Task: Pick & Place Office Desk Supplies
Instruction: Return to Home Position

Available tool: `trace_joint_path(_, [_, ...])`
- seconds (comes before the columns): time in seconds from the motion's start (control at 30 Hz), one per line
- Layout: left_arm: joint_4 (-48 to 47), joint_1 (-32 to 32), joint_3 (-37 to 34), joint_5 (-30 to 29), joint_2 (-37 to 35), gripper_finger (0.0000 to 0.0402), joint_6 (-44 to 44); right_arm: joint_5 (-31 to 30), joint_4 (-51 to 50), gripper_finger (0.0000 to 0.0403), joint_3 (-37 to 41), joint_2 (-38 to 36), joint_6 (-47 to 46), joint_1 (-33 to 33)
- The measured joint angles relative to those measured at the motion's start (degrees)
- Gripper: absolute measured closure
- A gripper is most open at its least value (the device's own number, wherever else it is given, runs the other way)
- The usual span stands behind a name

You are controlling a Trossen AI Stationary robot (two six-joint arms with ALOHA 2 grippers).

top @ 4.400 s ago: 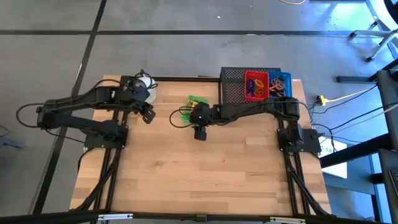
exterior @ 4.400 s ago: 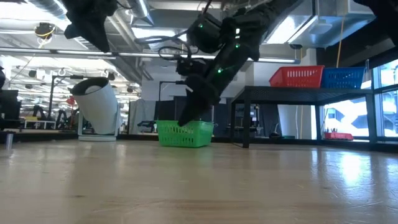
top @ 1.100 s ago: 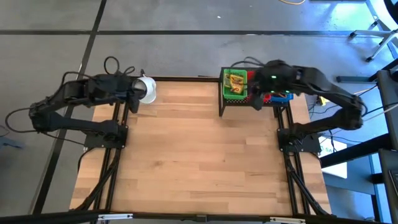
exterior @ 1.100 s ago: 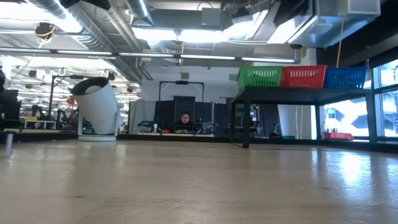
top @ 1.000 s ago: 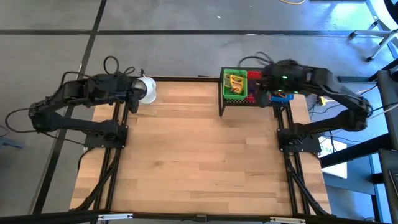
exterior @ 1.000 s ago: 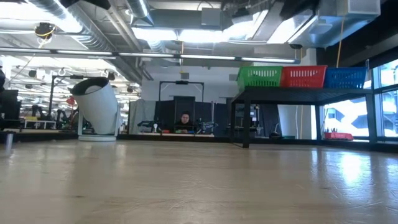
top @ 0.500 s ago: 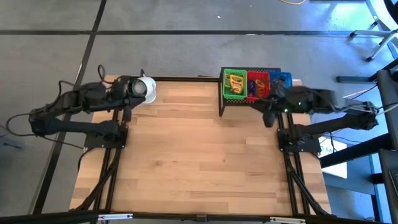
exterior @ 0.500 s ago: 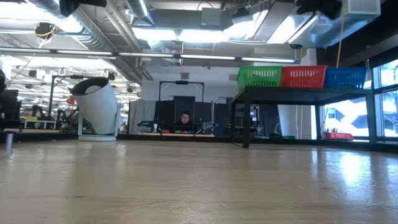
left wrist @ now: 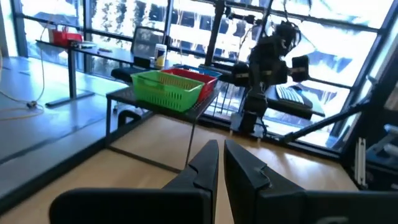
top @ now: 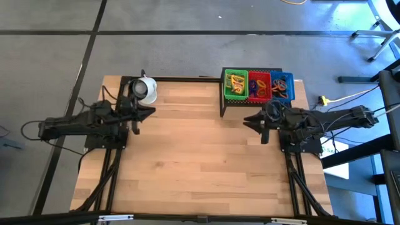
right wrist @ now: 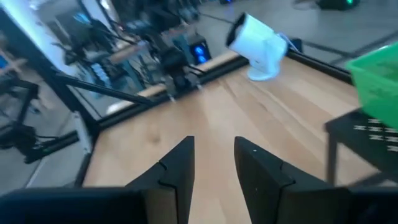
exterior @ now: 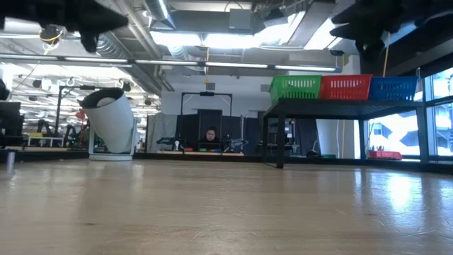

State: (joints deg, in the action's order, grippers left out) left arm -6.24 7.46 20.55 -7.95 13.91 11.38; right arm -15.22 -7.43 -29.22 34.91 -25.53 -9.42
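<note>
Trays, green point(exterior: 295, 88), red point(exterior: 344, 87), blue point(exterior: 392, 88), side by side on rack point(exterior: 318, 104) at table point(top: 200, 162) far right corner; sorted by kind, off work surface, so placing looks done. Arms folded over own bases, likely homing pose. Right gripper point(top: 253, 122) near rack's front, fingers parted, empty. Left gripper point(top: 142, 113) at far left, fingers near-closed on nothing. Boxes point(top: 236, 83) in green tray, loops point(top: 282, 85) in red and blue

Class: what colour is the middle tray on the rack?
The middle tray is red; clearest in the low view.
</note>
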Motion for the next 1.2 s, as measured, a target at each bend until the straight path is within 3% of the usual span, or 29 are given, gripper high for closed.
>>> trace_joint_path(0.17, [11.63, 0.0, -9.27, -1.47, 0.11, 0.0384, 5.08, 0.47, 11.14, 0.0288, 7.49, -2.02, 0.19, -1.3])
trace_joint_path(0.33, [19.47, 0.0, -15.81, -3.64, 0.13, 0.0384, 8.72, 4.79, 18.99, 0.0288, 12.82, -2.68, -0.72, -2.72])
trace_joint_path(0.5, [17.96, 0.0, -19.5, -3.95, 0.15, 0.0384, 14.65, 8.87, 25.7, 0.0289, 17.47, -2.79, -1.05, -4.07])
trace_joint_path(0.67, [12.36, 0.0, -20.02, -3.97, 0.17, 0.0384, 17.85, 17.29, 28.42, 0.0289, 20.57, -2.79, -1.21, -5.57])
trace_joint_path(0.73, [11.93, 0.0, -20.02, -4.13, 0.21, 0.0384, 25.58, 19.94, 28.53, 0.0289, 21.03, -2.81, -0.81, -5.87])
trace_joint_path(0.8, [12.07, 0.0, -20.02, -4.19, 0.23, 0.0384, 33.98, 20.73, 27.67, 0.0289, 21.23, -2.81, -1.73, -5.88])
trace_joint_path(0.9, [12.03, 0.0, -20.02, -4.17, 0.27, 0.0384, 39.34, 20.65, 25.11, 0.0289, 21.23, -2.78, -2.15, -5.84])
trace_joint_path(1.2, [12.02, 0.0, -20.02, -4.17, 0.31, 0.0384, 39.93, 20.65, 23.9, 0.0289, 21.23, -2.74, -2.34, -5.84])
